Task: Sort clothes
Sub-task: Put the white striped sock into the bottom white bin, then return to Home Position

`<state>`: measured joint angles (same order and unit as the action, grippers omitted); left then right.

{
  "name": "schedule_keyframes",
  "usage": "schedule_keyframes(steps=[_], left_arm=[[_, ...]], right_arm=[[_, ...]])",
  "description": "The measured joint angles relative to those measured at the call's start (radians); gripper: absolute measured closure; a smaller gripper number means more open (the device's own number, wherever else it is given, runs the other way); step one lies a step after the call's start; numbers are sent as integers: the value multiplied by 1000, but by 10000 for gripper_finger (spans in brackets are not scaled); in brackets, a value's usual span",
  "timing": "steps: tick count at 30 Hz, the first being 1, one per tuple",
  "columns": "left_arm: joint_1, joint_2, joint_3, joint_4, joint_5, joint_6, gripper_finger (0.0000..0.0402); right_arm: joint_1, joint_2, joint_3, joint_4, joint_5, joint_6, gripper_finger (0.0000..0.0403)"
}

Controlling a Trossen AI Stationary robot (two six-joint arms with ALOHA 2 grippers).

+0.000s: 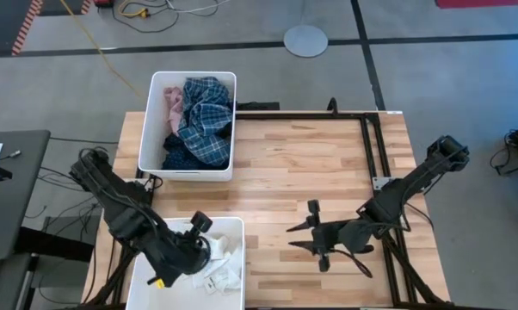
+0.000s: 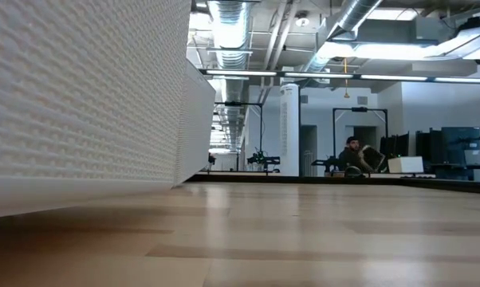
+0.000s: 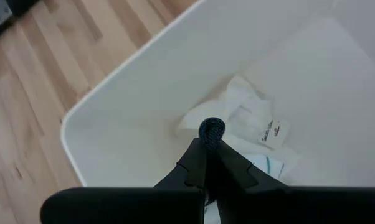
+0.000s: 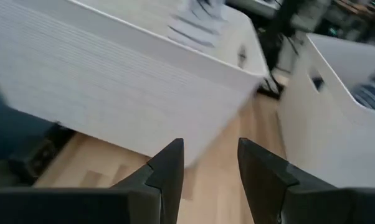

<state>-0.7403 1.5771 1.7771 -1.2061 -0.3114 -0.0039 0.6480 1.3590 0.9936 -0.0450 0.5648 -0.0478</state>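
Observation:
My left gripper [image 1: 199, 231] hangs over the near white bin [image 1: 235, 226], shut on a small dark blue bit of cloth [image 3: 211, 129]. White socks [image 3: 250, 118] lie on the bin's floor below it, and show from above too [image 1: 220, 269]. The far white bin [image 1: 144, 129] holds a blue plaid shirt [image 1: 206, 120], a pink piece [image 1: 170, 107] and a navy dotted piece [image 1: 176, 155]. My right gripper [image 1: 293, 237] stands open over the bare wood to the right of the near bin, pointing at it, with nothing between its fingers [image 4: 169, 165]. My left gripper pinches the dark blue cloth between its two fingertips; only a small rounded end [image 3: 211, 128] shows past them. The fingers slant down into the near bin from its left side. The cloth is clear of the socks below; the fingers hide the rest of it.
The wooden table [image 1: 311, 164] shows bare wood between the bins and the right arm. A black frame [image 1: 373, 146] runs along its far and right edges. The near bin's wall [image 2: 80, 96] fills the low view's left. A person [image 2: 352, 153] sits far off in the room.

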Motion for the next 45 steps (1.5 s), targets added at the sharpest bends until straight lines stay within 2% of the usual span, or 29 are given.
schedule_keyframes(steps=[4,8,11,17,21,25,28,35,38,42,45], left_arm=[[0,20,0,-33,-3,-41,398],[0,25,0,-67,-35,-89,397],[0,26,0,-67,-68,-116,397],[1,25,-12,-82,-98,-157,397],[16,26,-83,-69,-93,-176,391],[39,26,-167,-54,-93,-227,364],[50,26,-208,-50,-93,-255,335],[53,26,-220,-11,-92,-273,256],[50,26,-220,-8,-92,-276,229],[44,14,-220,-7,-106,-274,213],[39,-22,-220,-2,-161,-271,213]], right_arm=[[13,4,0,73,-87,-65,239],[12,4,0,85,-97,-92,239],[-4,4,0,30,-93,-79,239],[-53,4,-1,-174,-91,46,239],[-84,3,-27,-183,-90,63,239],[-121,3,-75,-100,-98,48,239],[-160,4,-129,18,-162,25,239],[-246,4,-240,262,-334,22,239],[-271,4,-268,313,-364,36,239],[-290,4,-303,367,-387,48,239],[-292,4,-310,382,-388,48,239]])
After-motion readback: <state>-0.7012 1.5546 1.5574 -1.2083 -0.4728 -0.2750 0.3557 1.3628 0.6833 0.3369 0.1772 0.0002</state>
